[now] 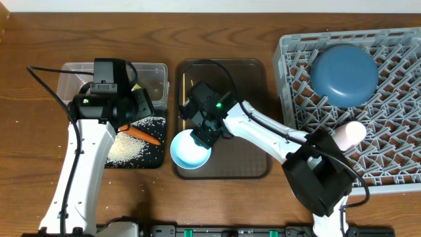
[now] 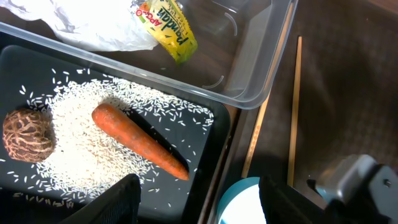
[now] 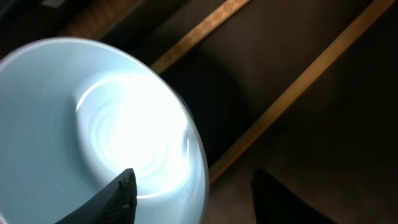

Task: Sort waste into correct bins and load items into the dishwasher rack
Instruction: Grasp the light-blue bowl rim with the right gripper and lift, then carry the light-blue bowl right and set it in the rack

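One loading step seems under way: the half-open, empty right hand [image 3: 199,190] straddles the rim of the round pale-blue bowl [image 1: 189,153] on the dark brown rectangular tray [image 1: 243,158], needing closure, then lift.

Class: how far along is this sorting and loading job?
Done: round blue bowl and pale pink cup in the grey plastic rack; yellow-green snack wrapper in the clear plastic tub. In hand: right gripper straddles rim of white-inside bowl. Remaining: bowl, wooden chopsticks.
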Available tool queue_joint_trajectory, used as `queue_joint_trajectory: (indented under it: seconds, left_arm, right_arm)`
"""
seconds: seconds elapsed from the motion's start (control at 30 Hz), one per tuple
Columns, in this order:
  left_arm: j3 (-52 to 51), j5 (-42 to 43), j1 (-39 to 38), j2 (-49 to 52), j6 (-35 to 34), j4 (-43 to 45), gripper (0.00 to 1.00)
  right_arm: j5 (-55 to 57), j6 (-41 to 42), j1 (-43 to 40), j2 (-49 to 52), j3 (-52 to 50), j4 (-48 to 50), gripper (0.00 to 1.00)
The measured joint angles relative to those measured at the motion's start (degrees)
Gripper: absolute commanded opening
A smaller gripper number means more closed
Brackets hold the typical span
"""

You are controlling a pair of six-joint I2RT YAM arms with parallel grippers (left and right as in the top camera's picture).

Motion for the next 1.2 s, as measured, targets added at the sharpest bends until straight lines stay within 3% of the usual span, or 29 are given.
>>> queue_joint_trajectory:
  seconds: [0.27,0.4,0.73,0.93,1.2]
  left_arm:
    - [0.0,0.0,0.0,0.0,-0.02,0.0,0.62]
    - [0.0,0.0,-0.02,0.0,-0.02,-0.02,0.62]
    - [0.0,0.0,0.0,0.0,-0.02,-0.02,0.62]
    - [0.0,0.0,0.0,0.0,-0.02,0.0,0.63]
    - [0.0,0.0,0.0,0.0,-0.02,0.15,0.63]
  right_arm:
    - [0.04,-0.31,-0.02,1.68,-0.02,0.48,0.21]
    - [0.04,-0.42,0.0,1.81,-0.02,0.61,0.01]
    - [-0.04,-0.13,-0.02,1.81,0.74,0.13,0.01]
    - [-0.22,0.02,-0.02,1.33,8.02,-1.75,0.01]
    - [4.2,0.07,-1.51,-6.78,13.16,-9.9,0.01]
